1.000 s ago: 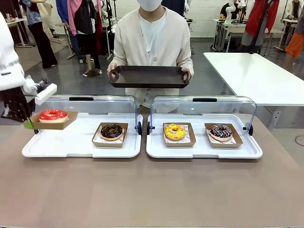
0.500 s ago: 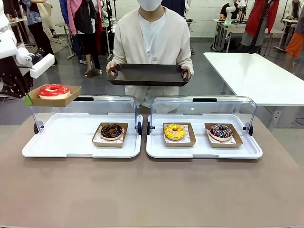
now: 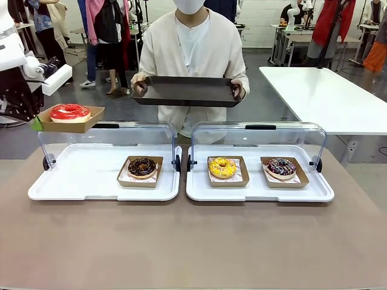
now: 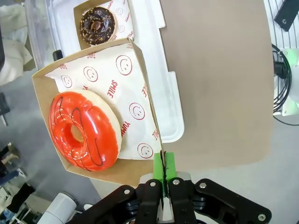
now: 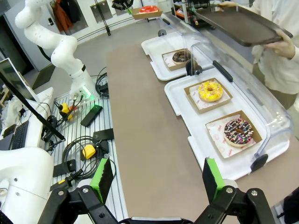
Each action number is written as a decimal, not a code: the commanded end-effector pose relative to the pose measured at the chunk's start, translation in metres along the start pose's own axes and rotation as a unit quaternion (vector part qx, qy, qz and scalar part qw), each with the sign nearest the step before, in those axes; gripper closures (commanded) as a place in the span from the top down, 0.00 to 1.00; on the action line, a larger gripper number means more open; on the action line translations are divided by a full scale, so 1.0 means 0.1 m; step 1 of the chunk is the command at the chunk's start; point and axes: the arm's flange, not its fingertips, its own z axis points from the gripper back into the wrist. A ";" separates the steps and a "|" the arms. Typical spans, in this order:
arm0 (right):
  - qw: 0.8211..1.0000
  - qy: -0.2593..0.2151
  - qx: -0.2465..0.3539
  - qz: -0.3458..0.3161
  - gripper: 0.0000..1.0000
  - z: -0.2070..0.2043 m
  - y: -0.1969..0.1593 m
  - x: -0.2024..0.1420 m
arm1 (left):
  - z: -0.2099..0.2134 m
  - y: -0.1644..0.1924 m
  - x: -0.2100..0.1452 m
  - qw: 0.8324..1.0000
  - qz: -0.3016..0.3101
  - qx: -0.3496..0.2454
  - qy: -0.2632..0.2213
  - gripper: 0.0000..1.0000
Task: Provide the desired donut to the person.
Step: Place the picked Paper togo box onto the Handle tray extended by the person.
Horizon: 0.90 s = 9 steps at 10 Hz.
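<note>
Up at the far left of the bench (image 3: 193, 241), my left claw (image 3: 37, 124) is clenched on a brown cardboard tray (image 3: 75, 127), its green pads (image 4: 169, 164) pinching the thin wall at the tray's left end. The tray hangs in the air, roughly level, above the far-left corner of the left white tray (image 3: 91, 184) and higher than that tray's raised clear lid (image 3: 121, 136). On the cardboard tray sits the red-glazed donut (image 3: 69, 112), a ring streaked with thin dark lines, resting on a paper liner (image 4: 126, 88) printed with red smiley faces. It is well to the left of the dark serving tray (image 3: 184, 92) that the person (image 3: 193, 51) holds out at the far side, one of the person's hands (image 3: 140, 87) on each end. Below my left claw, a chocolate donut (image 3: 142, 166) stays in its own cardboard tray at the right end of the left white tray. The right white tray (image 3: 254, 192), under its own raised lid (image 3: 260, 136), carries a yellow donut (image 3: 222, 167) on the left and a dark donut with coloured sprinkles (image 3: 281, 167) on the right. My right claw (image 5: 158, 179) is released, jaws spread wide with nothing between them, hanging high and looking down the bench from its right end.
</note>
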 end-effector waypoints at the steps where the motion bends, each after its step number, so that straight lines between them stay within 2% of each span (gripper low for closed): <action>1: 1.000 -0.006 0.002 0.005 1.00 0.01 0.00 0.00 | 0.04 -0.01 0.01 1.000 -0.001 0.003 -0.003 0.00; 9: 1.000 -0.006 0.002 0.005 1.00 0.01 0.00 0.00 | 0.04 -0.01 0.01 1.000 -0.001 0.003 -0.003 0.00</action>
